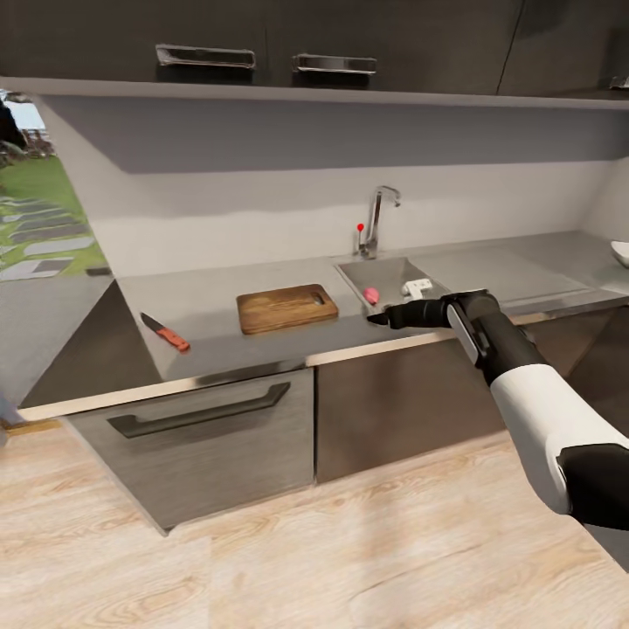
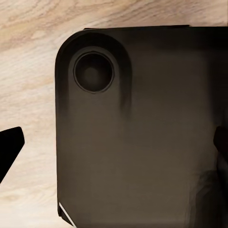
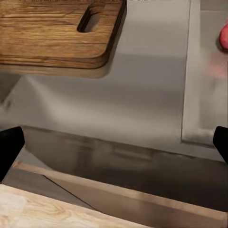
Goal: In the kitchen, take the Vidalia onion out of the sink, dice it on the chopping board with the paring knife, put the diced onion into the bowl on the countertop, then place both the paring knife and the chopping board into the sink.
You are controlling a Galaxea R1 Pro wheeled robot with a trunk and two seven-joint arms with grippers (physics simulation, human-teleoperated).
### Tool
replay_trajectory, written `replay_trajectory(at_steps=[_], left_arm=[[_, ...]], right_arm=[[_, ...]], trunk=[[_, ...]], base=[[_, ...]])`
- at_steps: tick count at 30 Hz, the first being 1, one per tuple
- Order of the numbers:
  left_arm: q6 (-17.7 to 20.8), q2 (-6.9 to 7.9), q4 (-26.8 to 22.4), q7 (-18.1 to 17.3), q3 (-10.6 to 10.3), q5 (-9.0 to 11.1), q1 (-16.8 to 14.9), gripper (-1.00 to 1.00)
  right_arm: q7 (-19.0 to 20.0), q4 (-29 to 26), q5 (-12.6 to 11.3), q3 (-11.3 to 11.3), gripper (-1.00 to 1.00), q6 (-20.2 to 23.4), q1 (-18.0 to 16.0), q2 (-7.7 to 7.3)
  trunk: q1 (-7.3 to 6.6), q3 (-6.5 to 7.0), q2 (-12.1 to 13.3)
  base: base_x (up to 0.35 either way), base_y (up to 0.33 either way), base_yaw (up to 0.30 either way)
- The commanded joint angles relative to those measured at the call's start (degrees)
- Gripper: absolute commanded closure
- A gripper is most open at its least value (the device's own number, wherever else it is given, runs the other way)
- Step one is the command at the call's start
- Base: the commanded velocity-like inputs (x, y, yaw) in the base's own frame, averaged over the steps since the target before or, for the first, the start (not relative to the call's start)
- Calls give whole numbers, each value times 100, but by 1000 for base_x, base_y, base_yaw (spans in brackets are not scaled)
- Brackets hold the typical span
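The steel sink (image 1: 397, 273) lies in the grey countertop (image 1: 218, 301) under a chrome faucet (image 1: 377, 218). A pinkish onion (image 1: 372, 295) (image 3: 223, 35) rests in the basin near its front left corner. Left of the sink is the brown chopping board (image 1: 286, 307) (image 3: 57, 33), handle slot toward the sink. Further left lies the red-handled paring knife (image 1: 166, 332). The white bowl (image 1: 622, 253) is cut off at the far right. My right gripper (image 1: 376, 319) (image 3: 114, 147) hovers open over the counter's front edge, just in front of the onion. My left gripper (image 2: 114, 152) is open and holds nothing.
A small white object (image 1: 418, 286) lies in the sink to the right of the onion. Dark cabinets with a black drawer handle (image 1: 201, 411) stand below the counter, and wall cabinets (image 1: 262, 35) hang above. In the left wrist view a dark robot base panel (image 2: 142, 133) sits over wooden floor (image 2: 28, 57).
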Motion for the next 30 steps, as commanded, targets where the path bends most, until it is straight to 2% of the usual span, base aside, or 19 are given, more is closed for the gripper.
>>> replay_trajectory(at_steps=[1, 30], left_arm=[[-7, -2, -9, 18, -4, 0, 3, -100], [-7, -2, -9, 18, -6, 0, 3, -100]], right_arm=[[2, -6, -13, 17, -100, 32, -5, -4], [-10, -6, -11, 17, -100, 32, -5, 5]], trunk=[[0, -4, -3], [0, -4, -3]], base=[[0, 296, 0], [0, 296, 0]])
